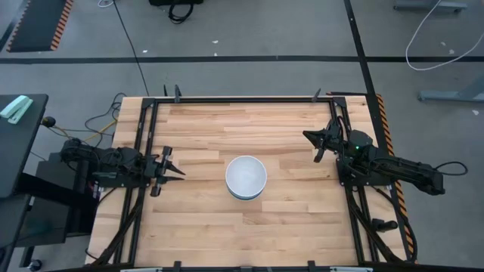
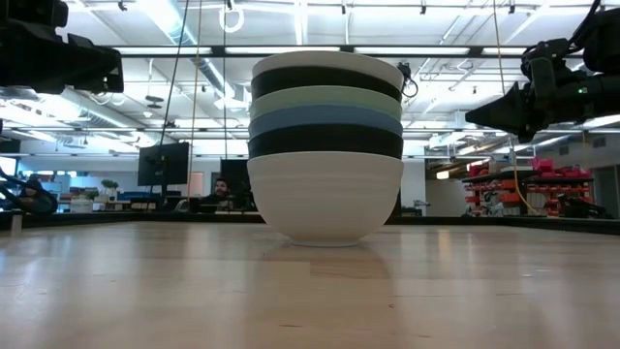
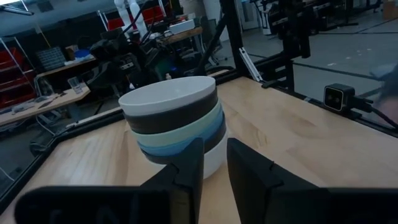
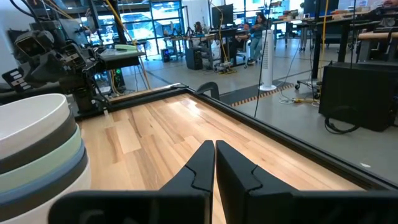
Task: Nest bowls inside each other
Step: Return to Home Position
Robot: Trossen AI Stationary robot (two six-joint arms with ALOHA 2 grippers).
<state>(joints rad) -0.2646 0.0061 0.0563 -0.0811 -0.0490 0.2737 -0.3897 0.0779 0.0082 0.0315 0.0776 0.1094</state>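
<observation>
Stack of six smooth, round bowls (image 1: 246,177), nested white, black, blue, mint green, black, white from base to top, centred on planked wooden surface (image 1: 287,227), well clear of every edge. Near left edge, left tool (image 1: 178,171), narrowly spread, empty; near right edge, right tool (image 1: 308,136), pressed together, empty; open boards between each and stack.

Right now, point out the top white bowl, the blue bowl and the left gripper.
top white bowl (image 3: 168,94), left wrist view, inner surface
blue bowl (image 2: 325,119), low view, outer band
left gripper (image 3: 215,143), left wrist view, between fingertips
</observation>
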